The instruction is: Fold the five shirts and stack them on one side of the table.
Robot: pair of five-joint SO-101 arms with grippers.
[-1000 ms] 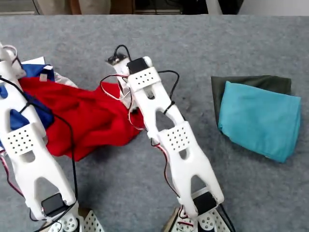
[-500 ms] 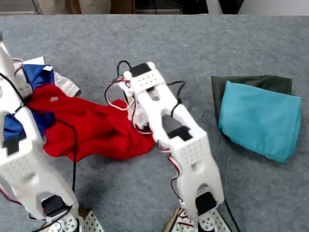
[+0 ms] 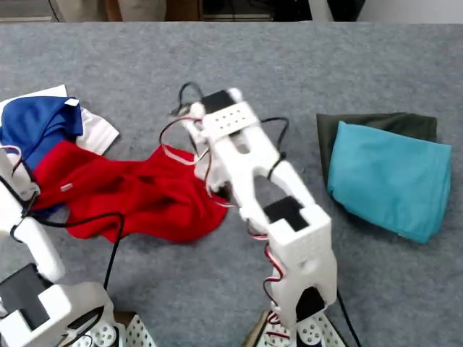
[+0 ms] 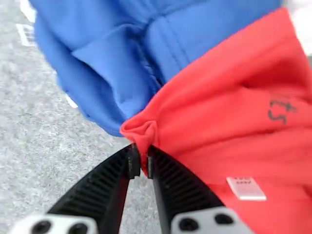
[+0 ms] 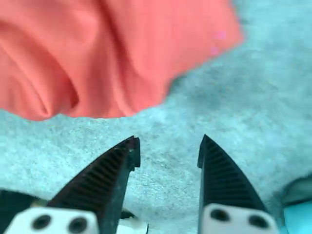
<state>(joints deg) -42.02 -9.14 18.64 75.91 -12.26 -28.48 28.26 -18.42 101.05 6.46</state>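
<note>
Teal shirt [image 3: 391, 181] folded atop dark green shirt [image 3: 372, 121]; red shirt [image 3: 137, 199] crumpled, edge pinched in left gripper [image 4: 140, 155]; blue shirt [image 3: 32, 126], white shirt [image 3: 100, 131] unfolded; right gripper [image 5: 169, 142] agape, empty.

High view fixed overhead, looking down across the whole grey table [image 3: 145, 65] from well back, each wrist view close behind its own claw, left claw [image 4: 141, 150], right claw [image 5: 169, 141], red shirt [image 3: 145, 195] ahead of both, shared by all three views.
</note>
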